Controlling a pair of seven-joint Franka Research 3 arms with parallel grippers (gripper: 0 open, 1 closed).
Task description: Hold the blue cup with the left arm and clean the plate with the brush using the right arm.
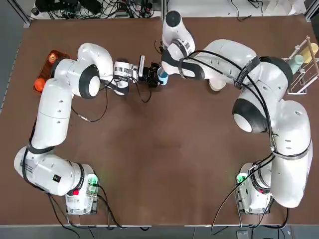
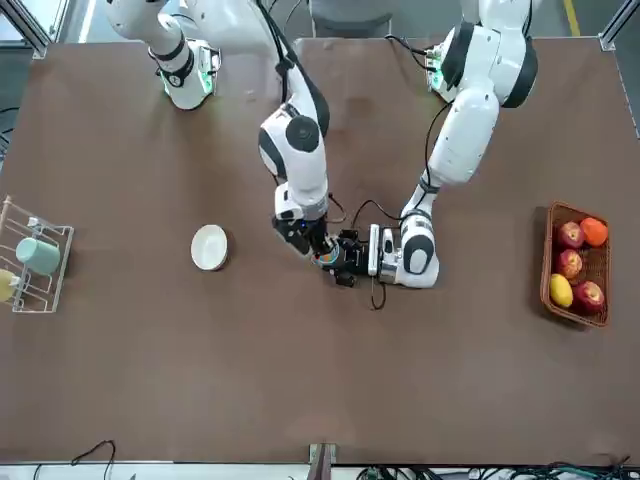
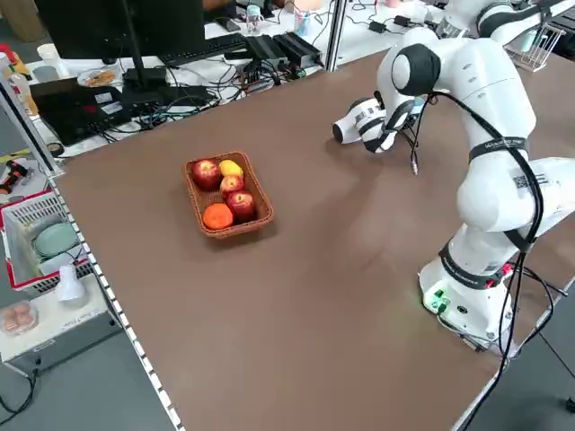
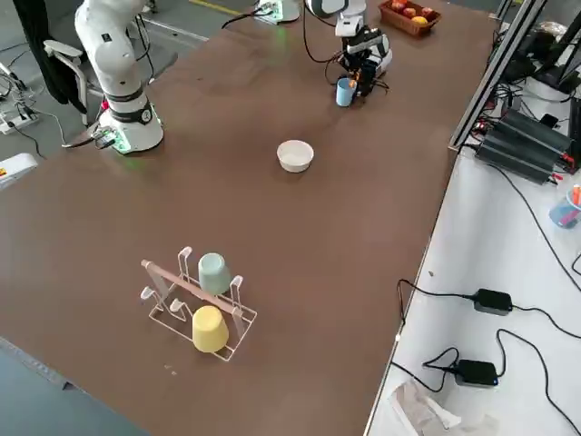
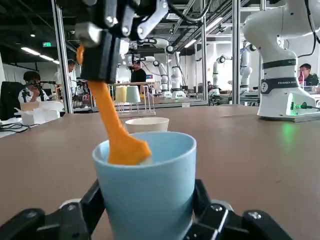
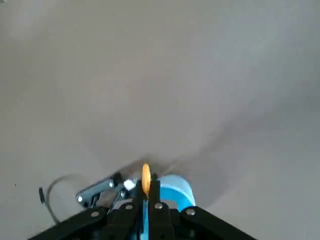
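Blue cup: on the far half of the table, left of the plate, standing upright between the fingers of the left gripper. Those fingers are clamped on its outer wall, one on each side, mouth uppermost. Whether its base touches the table, I can't tell.

Brush: orange, held by the right gripper. Fingers pressed together on its upper part, an orange end poking out between them. The brush slants down from the grip, its broad lower end inside the mouth of the cup. Contact with the inner wall or the bottom is hidden from me.

Left arm reaches in from the near left; right arm comes from the near right and bends across toward the left. The two grippers meet at the cup, the right one above it.

Plate: small, white, bowl-like, open side up on the bare table. It lies right of the cup, well apart from the rack, and neither gripper touches it.

Rack: pale wire, far right. Teal-green cup and yellow cup both sit on it, upside down.

Basket: brown wicker, far left, with red apples, a yellow fruit and an orange fruit inside.
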